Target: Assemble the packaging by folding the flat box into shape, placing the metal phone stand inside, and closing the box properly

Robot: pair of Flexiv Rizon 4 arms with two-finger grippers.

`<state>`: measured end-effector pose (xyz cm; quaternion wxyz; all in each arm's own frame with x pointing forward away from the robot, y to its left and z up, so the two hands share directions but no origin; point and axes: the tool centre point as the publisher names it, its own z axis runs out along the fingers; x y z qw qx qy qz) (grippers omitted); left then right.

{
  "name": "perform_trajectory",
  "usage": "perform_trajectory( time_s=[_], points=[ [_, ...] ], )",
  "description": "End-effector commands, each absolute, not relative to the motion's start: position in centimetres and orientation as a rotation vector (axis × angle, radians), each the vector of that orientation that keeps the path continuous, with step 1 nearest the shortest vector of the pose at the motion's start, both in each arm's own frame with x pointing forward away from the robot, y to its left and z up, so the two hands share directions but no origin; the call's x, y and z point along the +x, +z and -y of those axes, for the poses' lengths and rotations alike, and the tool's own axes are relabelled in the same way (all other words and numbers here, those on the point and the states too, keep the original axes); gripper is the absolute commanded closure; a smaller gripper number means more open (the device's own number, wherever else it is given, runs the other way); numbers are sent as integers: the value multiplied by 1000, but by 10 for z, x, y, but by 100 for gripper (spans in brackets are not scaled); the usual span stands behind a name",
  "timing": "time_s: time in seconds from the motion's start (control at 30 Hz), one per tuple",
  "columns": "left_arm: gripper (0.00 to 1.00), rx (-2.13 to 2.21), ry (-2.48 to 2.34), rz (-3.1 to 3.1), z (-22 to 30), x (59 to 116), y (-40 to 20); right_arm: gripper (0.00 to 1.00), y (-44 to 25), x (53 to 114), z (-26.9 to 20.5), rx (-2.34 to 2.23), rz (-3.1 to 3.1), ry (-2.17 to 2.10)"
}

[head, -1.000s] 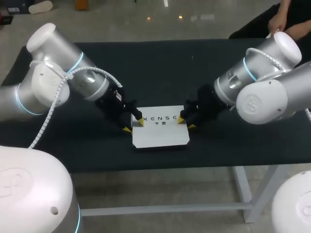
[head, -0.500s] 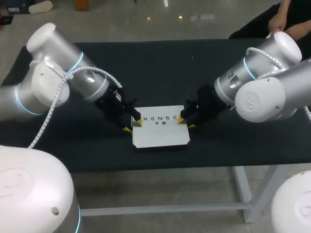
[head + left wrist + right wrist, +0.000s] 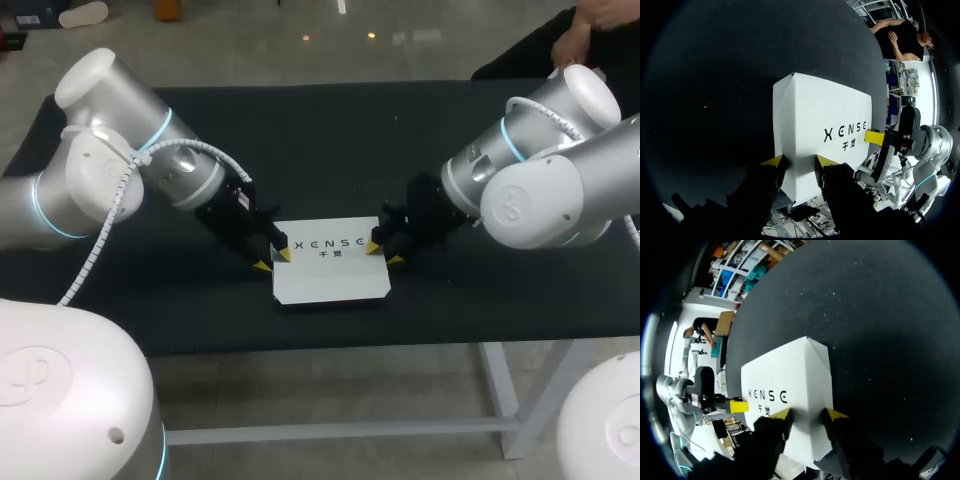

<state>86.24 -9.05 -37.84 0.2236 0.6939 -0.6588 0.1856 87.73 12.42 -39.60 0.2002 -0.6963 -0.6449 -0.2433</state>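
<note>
Black desk (image 3: 330, 140) is holding the shut white box (image 3: 330, 278), nearly done. Left fingers (image 3: 262, 266) and right fingers (image 3: 372, 247) are staying by it; squeezing or not, I cannot tell.

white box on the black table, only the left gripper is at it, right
No, both are. The head view shows the left gripper at the left edge of the white box and the right gripper at its right edge, on the black table.
</note>
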Motion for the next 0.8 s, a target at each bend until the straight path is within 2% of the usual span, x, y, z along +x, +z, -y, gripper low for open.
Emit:
perform_trajectory(
  time_s=[0.03, 0.47, 0.8],
  points=[
    [62, 1914, 507, 1822, 102, 862, -379, 56, -399, 878, -134, -1937, 1802, -672],
    [57, 1880, 467, 1786, 103, 864, -374, 54, -393, 878, -132, -1901, 1760, -655],
    [58, 1853, 425, 1756, 105, 867, -372, 54, -388, 878, -134, -1880, 1748, -656]
  ],
)
